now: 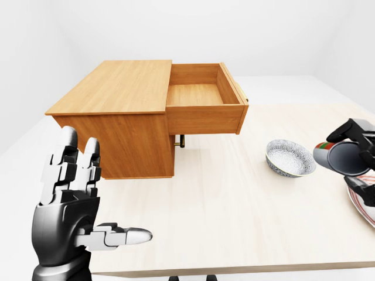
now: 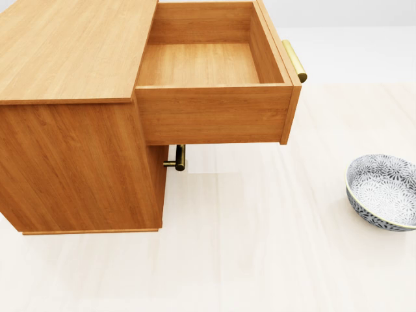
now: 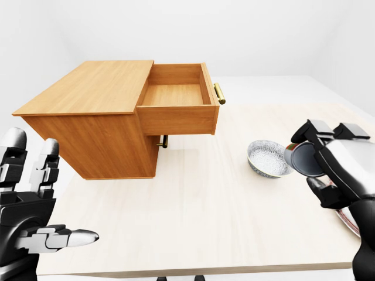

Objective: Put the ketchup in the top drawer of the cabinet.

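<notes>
Holding the ketchup (image 3: 307, 159) in the right hand (image 3: 337, 170), low at the right of the right-eye view, fingers wrapped round the bottle body, its round end facing the camera. A red and green bit of label shows at its far side in the left-eye view. Bottle is lifted off the bench (image 1: 234, 199), just right of the patterned bowl (image 1: 290, 158). Left hand (image 1: 73, 205) is up at lower left, fingers spread, holding nothing.

Top drawer (image 2: 208, 62) of the cabinet (image 1: 117, 111) is pulled fully out, inside bare, brass handle (image 2: 294, 60) on its face. A second handle (image 2: 177, 158) shows under it on the lower, shut drawer.

Handling, my guess: plastic squeeze bottle, light, smooth sides, a bit soft, so it may dent or slip if squeezed hard. Mid-body hold as now looks right; cap end is hidden, can't tell which way it points.

Room: open bench between bowl and drawer, nothing tall in the way. Bottle must clear the drawer's face panel and side wall, so come in from above. The bowl sits just beside the hand; a striped plate rim (image 1: 360, 199) lies under it at the far right. Watch both when the arm swings left.
</notes>
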Controlling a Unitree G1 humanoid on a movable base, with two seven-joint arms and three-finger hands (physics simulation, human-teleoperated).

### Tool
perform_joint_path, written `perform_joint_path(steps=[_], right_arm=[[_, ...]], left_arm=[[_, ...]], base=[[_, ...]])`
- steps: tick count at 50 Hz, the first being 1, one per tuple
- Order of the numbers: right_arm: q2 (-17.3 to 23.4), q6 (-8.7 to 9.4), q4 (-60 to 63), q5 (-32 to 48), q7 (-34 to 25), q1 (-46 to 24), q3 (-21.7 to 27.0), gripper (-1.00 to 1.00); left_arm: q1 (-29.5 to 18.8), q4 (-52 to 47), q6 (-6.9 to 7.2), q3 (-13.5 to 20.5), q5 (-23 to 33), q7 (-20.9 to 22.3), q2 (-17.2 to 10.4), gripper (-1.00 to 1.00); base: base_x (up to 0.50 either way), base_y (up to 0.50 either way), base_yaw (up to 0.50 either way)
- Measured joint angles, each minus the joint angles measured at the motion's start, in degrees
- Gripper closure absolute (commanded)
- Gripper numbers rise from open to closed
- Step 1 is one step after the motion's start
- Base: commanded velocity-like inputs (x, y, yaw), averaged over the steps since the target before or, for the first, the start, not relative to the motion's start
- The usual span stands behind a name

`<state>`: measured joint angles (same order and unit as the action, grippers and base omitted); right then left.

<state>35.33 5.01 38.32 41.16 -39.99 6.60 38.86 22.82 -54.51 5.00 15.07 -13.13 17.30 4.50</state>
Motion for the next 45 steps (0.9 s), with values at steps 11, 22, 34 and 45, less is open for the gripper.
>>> perform_joint_path(steps=[11, 22, 34, 45], right_arm=[[0.34, 0.0, 8.41, 4.68, 0.0, -7.07, -6.39, 1.0], [-2.38, 0.0, 12.72, 8.02, 0.0, -9.73, -9.1, 1.0], [-2.87, 0.0, 14.04, 9.98, 0.0, -11.42, -10.39, 1.0], [4.47, 0.0, 11.01, 9.12, 0.0, -19.16, -15.9, 1.0]], left_arm=[[0.86, 2.66, 0.0, -0.29, 0.14, 0.72, 0.3, -1.0], [0.53, 1.26, 0.0, -0.14, -0.2, 0.23, -0.03, -1.0], [0.36, 0.73, 0.0, 0.06, -0.27, 0.25, 0.01, -1.0], [0.51, 0.26, 0.0, 0.24, -0.34, 0.58, 0.23, -1.0]], base=[[0.0, 0.0, 0.0], [0.0, 0.0, 0.0], [0.0, 0.0, 0.0], [0.0, 0.0, 0.0]])
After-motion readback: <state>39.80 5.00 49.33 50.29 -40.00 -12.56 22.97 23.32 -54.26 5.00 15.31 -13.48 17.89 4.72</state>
